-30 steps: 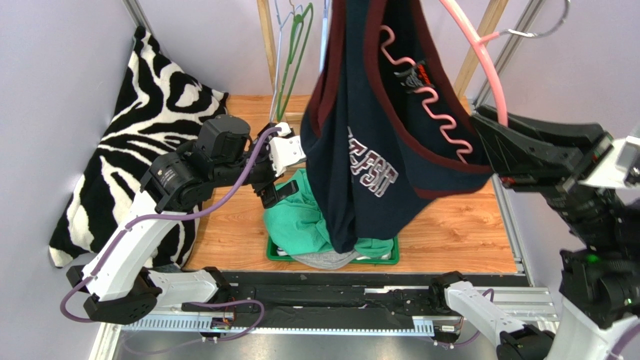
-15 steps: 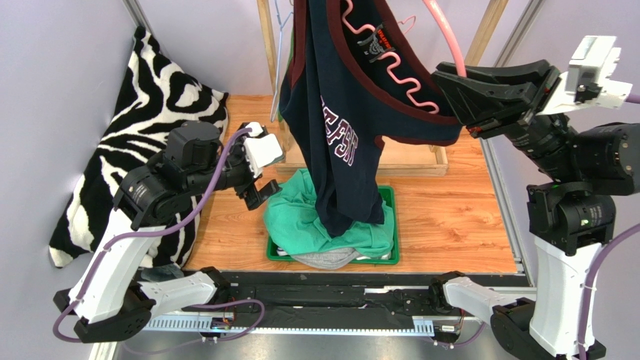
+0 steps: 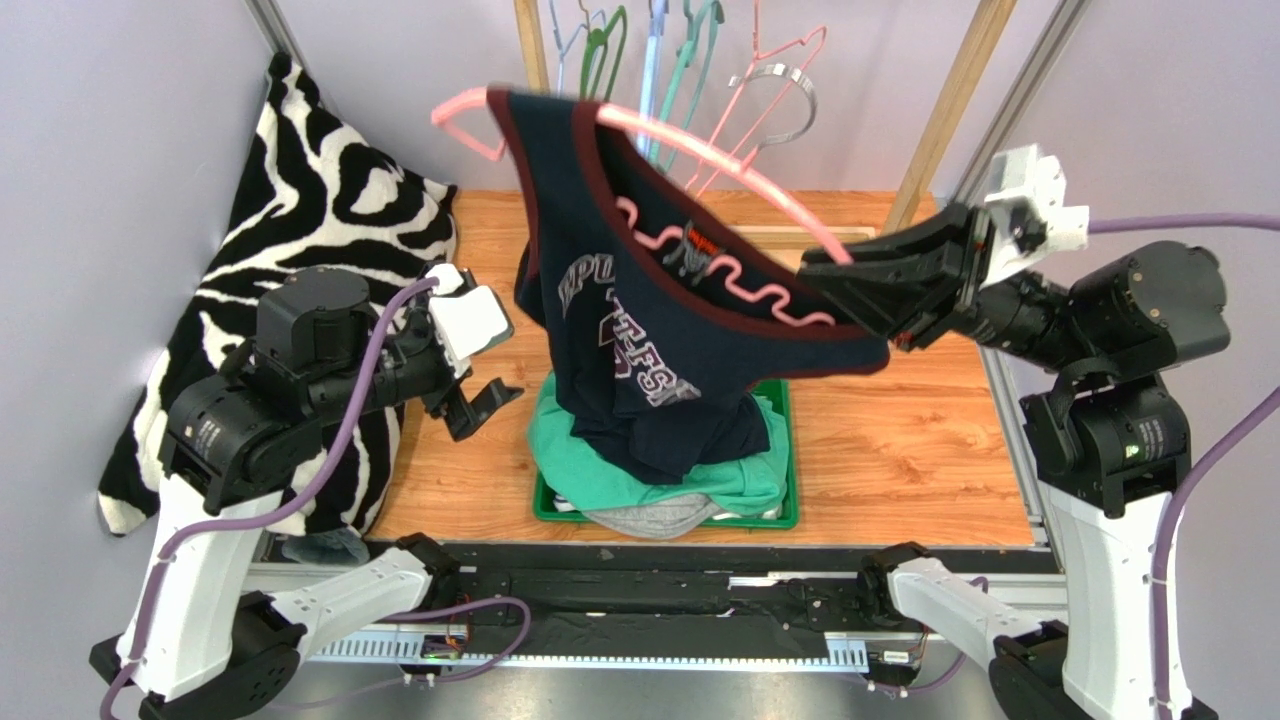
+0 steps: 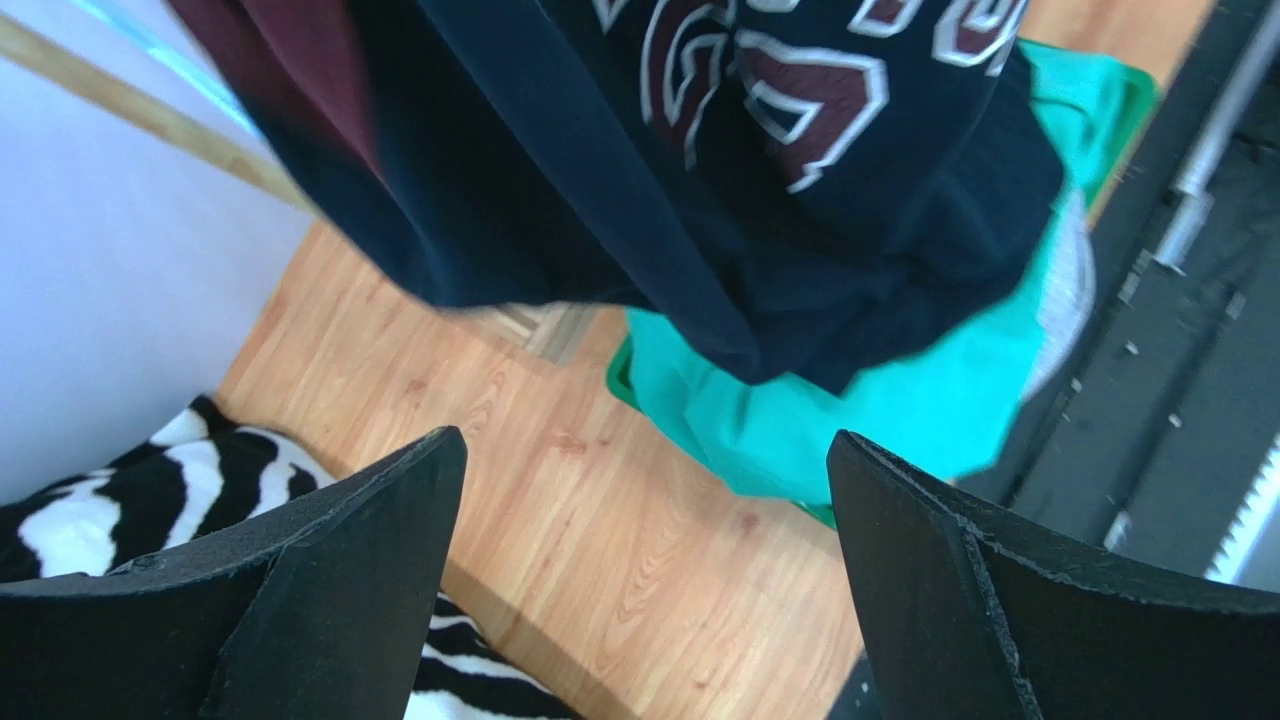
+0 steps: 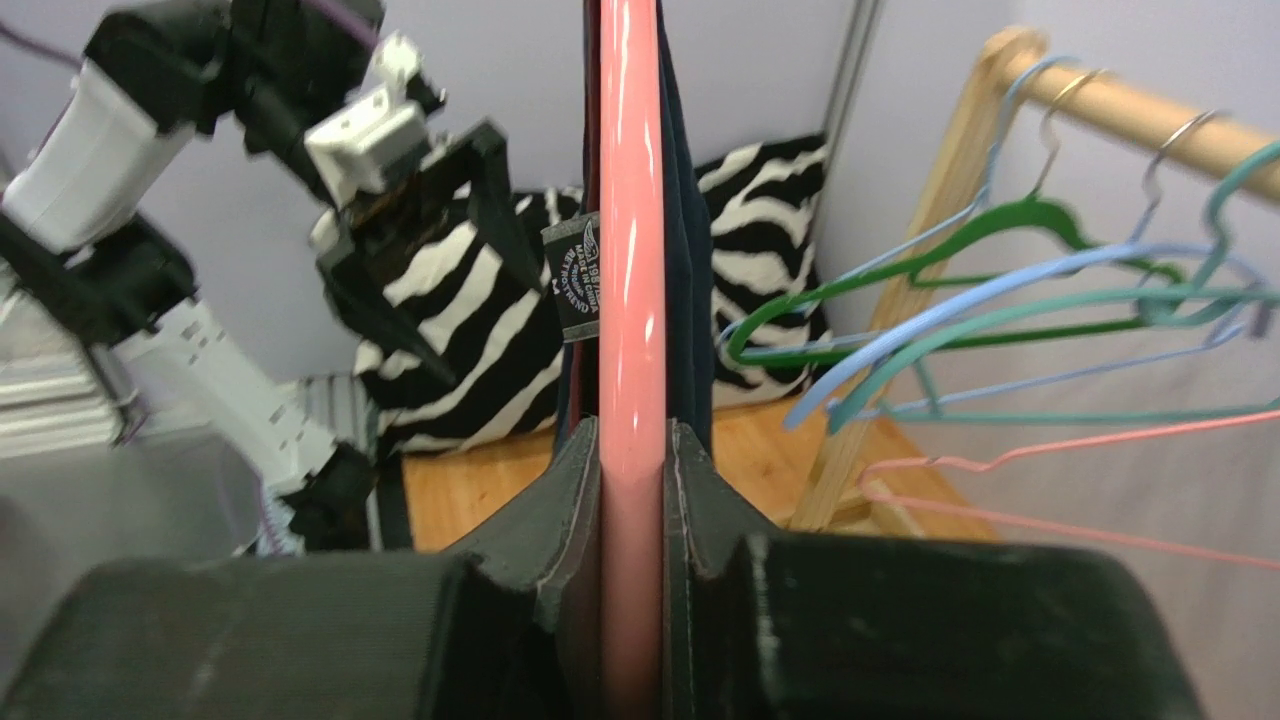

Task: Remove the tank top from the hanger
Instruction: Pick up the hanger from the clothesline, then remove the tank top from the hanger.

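Pink plastic hanger point(image 3: 706, 150) sits clamped in the right gripper point(image 3: 819, 281). The jaws are narrowed tight on its rim, and the wrist view shows the bar pinched straight between both fingers. The hanger is held tilted above the middle of the surface, its free end pointing far-left.

The tank top point(image 3: 646, 300), navy with maroon trim and chest lettering, is still threaded on the hanger. It drapes down from it, and its lower part is bunched on the clothes below.

Left gripper point(image 3: 489, 402) has its jaws spread wide and holds nothing. It hovers just left of the hanging fabric without touching it.

Under the tank top a green tray point(image 3: 781, 393) holds a teal garment point(image 3: 579, 443) with a grey garment point(image 3: 646, 521) beneath it at the near edge.

A zebra-print cushion point(image 3: 331, 195) leans against the left wall. Spare hangers point(image 3: 706, 60) in green, blue, teal and pink hang on a wooden rail at the far side.

The surface point(image 3: 902, 450) is light wood laminate. The walls are pale lilac, with metal frame posts at the corners.
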Controlling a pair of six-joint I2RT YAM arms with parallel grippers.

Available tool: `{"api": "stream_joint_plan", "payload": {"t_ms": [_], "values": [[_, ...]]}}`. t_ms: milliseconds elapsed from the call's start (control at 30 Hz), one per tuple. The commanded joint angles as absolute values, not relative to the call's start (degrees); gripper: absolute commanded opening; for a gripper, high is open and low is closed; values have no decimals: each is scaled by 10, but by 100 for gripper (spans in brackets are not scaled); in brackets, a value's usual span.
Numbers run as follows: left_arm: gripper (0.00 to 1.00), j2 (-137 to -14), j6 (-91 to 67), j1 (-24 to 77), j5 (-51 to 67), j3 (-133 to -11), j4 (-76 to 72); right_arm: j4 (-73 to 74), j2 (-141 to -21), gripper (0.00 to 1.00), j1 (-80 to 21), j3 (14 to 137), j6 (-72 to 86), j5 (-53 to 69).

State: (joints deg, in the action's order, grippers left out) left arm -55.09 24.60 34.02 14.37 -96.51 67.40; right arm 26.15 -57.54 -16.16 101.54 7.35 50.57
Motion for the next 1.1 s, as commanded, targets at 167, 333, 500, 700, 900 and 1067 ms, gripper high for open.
{"api": "stream_joint_plan", "payload": {"t_ms": [167, 333, 500, 700, 900, 1067], "values": [[99, -544, 301, 338, 232, -1094, 766, 454, -577, 0, -257, 974, -84, 468], [99, -551, 318, 338, 264, -1137, 779, 586, -638, 0, -423, 1005, -178, 274], [99, -574, 339, 338, 304, -1138, 788, 562, -625, 0, -441, 980, -191, 240], [99, -616, 348, 338, 359, -1135, 798, 560, -605, 0, -448, 971, -207, 249], [99, -678, 335, 338, 394, -1226, 805, 550, -579, 0, -468, 942, -219, 247], [99, -708, 332, 338, 430, -1231, 834, 548, -572, 0, -484, 942, -225, 236]]}}
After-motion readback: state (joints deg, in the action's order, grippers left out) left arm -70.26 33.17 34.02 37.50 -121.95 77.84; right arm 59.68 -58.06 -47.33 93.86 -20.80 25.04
